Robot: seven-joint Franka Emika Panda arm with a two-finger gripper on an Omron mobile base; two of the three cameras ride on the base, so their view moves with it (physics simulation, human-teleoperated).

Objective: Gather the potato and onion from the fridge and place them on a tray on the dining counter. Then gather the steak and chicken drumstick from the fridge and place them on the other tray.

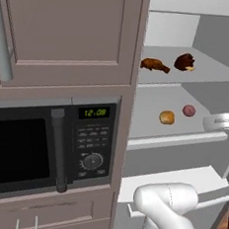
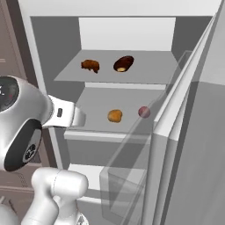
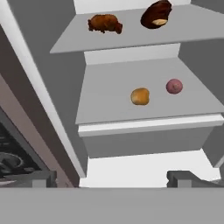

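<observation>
The fridge (image 2: 193, 145) stands open. On its upper shelf the orange-brown chicken drumstick (image 1: 155, 65) (image 2: 90, 66) (image 3: 105, 23) lies left of the dark steak (image 1: 184, 62) (image 2: 123, 63) (image 3: 156, 14). One shelf down, the golden potato (image 1: 167, 117) (image 2: 115, 115) (image 3: 140, 96) sits left of the reddish onion (image 1: 189, 110) (image 2: 143, 111) (image 3: 174, 86). My gripper (image 3: 113, 179) is open and holds nothing. It hangs in front of the shelves, short of and higher than the potato. The trays and the dining counter are out of view.
A brown cabinet (image 1: 70, 28) with a black microwave (image 1: 43, 149) stands directly left of the fridge. The open fridge door with its clear bin (image 2: 127, 176) stands on the right. A white lower shelf (image 3: 140, 166) juts out beneath the potato's shelf.
</observation>
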